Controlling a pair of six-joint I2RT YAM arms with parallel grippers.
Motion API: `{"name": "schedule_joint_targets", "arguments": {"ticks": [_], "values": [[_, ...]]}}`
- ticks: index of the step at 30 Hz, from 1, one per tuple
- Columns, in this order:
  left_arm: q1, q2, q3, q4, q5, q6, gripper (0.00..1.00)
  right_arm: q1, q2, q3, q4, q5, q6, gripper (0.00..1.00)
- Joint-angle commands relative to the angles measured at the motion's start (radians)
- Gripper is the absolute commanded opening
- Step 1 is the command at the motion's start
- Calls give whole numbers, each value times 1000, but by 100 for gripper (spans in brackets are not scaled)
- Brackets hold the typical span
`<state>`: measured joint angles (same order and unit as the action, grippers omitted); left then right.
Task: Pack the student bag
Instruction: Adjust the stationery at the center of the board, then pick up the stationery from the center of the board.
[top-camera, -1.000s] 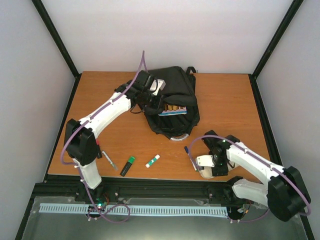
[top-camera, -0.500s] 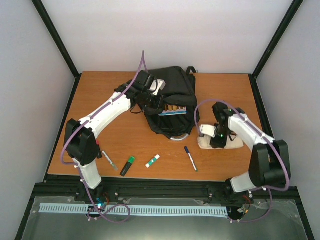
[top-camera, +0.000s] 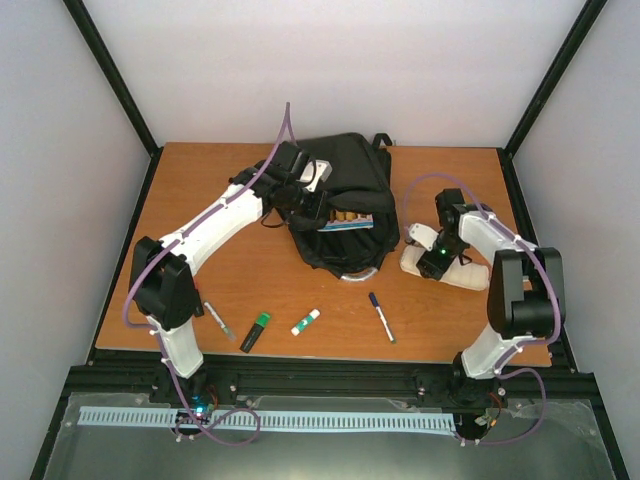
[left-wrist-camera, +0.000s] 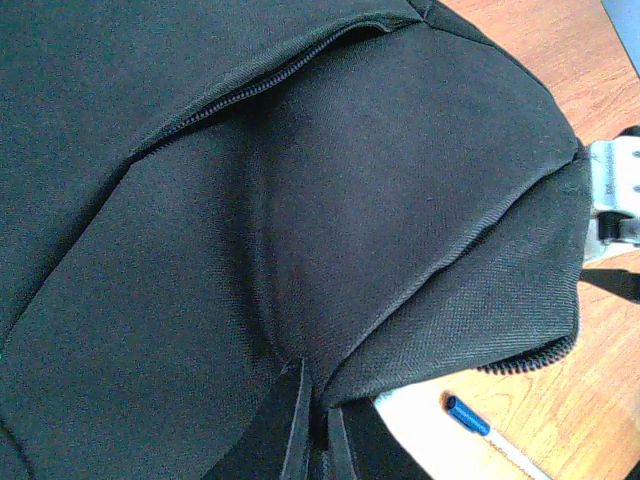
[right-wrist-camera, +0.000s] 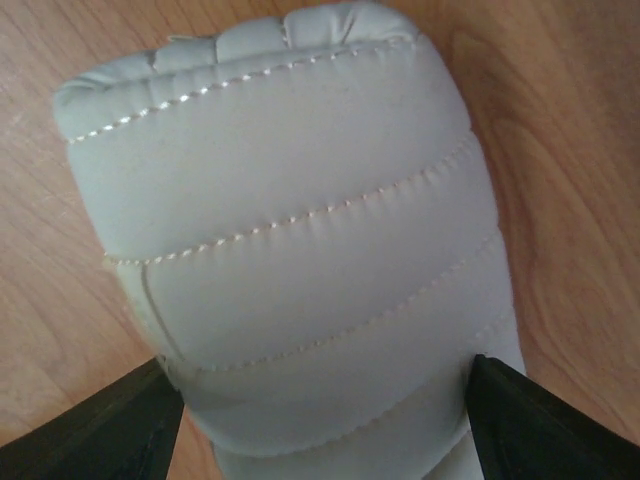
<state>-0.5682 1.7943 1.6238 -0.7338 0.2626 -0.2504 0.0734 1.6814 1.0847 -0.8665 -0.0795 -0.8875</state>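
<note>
Top external view: the left arm stretches forward to the left flank of the student bag (top-camera: 350, 175), which lies flat toward the far side of the table (top-camera: 200, 190). The left gripper (top-camera: 308, 200) is pinched tight on the bag's black fabric. Right of the bag, the right arm folds back sharply, with the right gripper (top-camera: 430, 262) spread wide around a cream pouch (top-camera: 462, 274), fingers (right-wrist-camera: 110, 425) against each side. Bare wood lies left of the bag, and a blue pen (top-camera: 381, 315) lies just in front of it.

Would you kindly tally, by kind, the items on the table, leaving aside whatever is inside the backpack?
student bag: 1
cream pouch: 1
Pens: 2, blue-capped pen and grey pen
green highlighter: 1
glue stick: 1
red-and-black marker: 1
Total: 7
</note>
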Motion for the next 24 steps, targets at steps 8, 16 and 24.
{"name": "schedule_joint_targets", "arguments": {"ticks": [8,16,24], "values": [[4,4,48,3,52,-10,1,-12,-285,-220,81,115,-127,84],[4,5,48,3,53,-10,1,-11,-366,-322,165,153,-217,68],[4,10,48,4,56,-12,1,-12,-284,-319,212,149,-226,67]]}}
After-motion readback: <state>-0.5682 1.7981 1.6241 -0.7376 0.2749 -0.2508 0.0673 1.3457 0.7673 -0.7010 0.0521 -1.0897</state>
